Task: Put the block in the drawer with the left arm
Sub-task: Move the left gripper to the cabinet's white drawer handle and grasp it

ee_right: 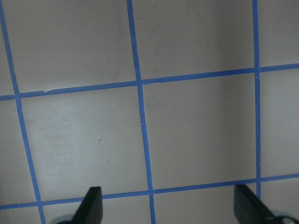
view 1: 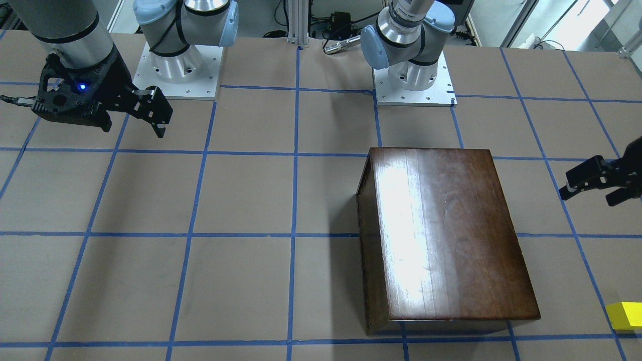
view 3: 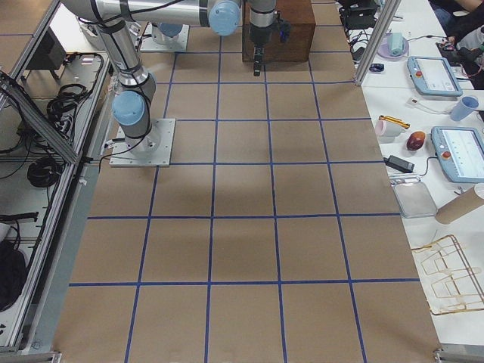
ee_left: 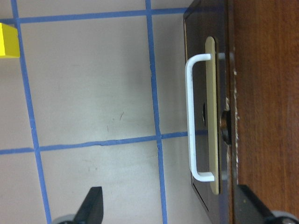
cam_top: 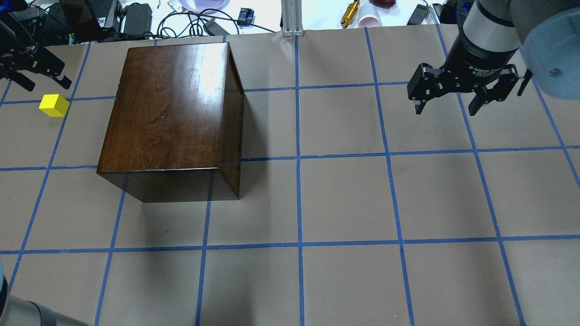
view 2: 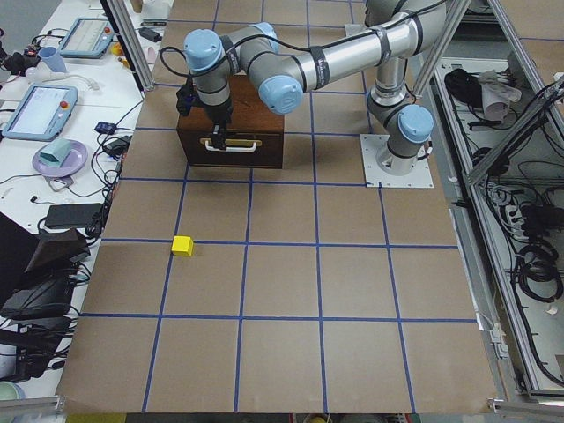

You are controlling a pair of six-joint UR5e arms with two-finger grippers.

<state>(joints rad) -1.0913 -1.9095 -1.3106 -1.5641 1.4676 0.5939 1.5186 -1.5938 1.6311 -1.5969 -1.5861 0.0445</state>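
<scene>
The yellow block (cam_top: 54,105) lies on the table to the left of the dark-brown cabinet (cam_top: 167,117); it also shows in the front view (view 1: 624,316) and at the left wrist view's edge (ee_left: 8,40). The drawer (ee_left: 212,116) is shut, and its front with a white pull (view 2: 231,144) faces the block's side. My left gripper (cam_top: 43,81) is open and empty, and it hangs above the table between block and drawer front. Its fingertips (ee_left: 93,205) are wide apart. My right gripper (cam_top: 446,102) is open and empty, far off at the table's other side.
Blue tape lines grid the brown table (cam_top: 344,199). The arm bases (view 1: 180,70) stand on white plates at the robot's edge. Cables and small items (cam_top: 190,18) lie beyond the far edge behind the cabinet.
</scene>
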